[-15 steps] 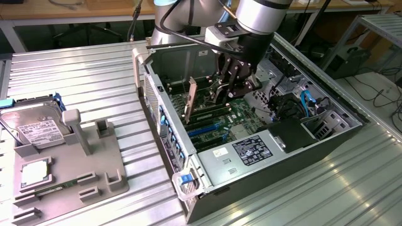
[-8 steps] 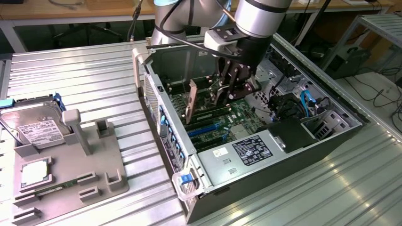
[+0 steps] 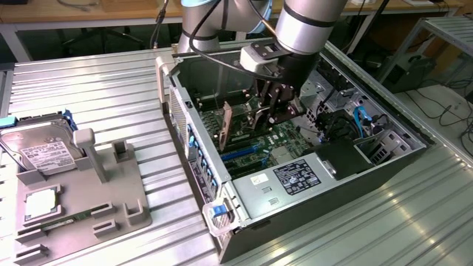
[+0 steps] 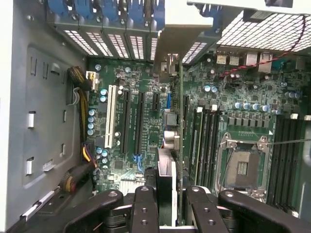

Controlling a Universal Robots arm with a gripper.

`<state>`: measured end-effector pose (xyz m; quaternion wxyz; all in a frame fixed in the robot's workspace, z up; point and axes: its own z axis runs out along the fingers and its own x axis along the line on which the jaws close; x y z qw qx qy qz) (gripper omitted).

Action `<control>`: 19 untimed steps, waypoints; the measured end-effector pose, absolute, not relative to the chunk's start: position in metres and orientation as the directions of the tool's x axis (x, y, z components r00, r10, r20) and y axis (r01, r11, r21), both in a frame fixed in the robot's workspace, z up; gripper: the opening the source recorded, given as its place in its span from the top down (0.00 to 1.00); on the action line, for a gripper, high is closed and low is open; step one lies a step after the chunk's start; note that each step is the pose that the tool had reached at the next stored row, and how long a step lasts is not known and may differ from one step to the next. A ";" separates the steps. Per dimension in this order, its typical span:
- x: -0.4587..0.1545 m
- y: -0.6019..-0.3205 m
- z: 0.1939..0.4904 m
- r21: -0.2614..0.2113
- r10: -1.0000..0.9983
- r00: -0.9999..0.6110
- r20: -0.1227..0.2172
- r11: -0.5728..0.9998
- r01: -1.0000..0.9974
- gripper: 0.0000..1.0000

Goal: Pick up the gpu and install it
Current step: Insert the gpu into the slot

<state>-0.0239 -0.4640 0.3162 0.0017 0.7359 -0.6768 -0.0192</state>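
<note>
One black two-fingered gripper on a silver-jointed robot arm reaches into the open grey steel computer case, its perforated matte fingers clamped on the thin black gpu, held edge-on above the green motherboard. In the exterior view, a silver hard drive with a white label leans on a grey moulded holder at nine o'clock from the case, on the ribbed aluminium table.

A robotics lab or workshop: around the gripper stands an opened computer case on a ribbed aluminium table, a grey parts holder alongside, wooden benches and cables behind.
</note>
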 end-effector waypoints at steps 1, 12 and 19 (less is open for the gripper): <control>-0.024 -0.464 0.314 0.028 -0.996 0.083 -0.026 -0.084 -0.996 0.72; -0.024 -0.464 0.294 0.028 -0.996 0.083 -0.027 -0.084 -0.996 0.72; -0.024 -0.464 0.284 0.028 -0.996 0.083 -0.027 -0.084 -0.996 0.72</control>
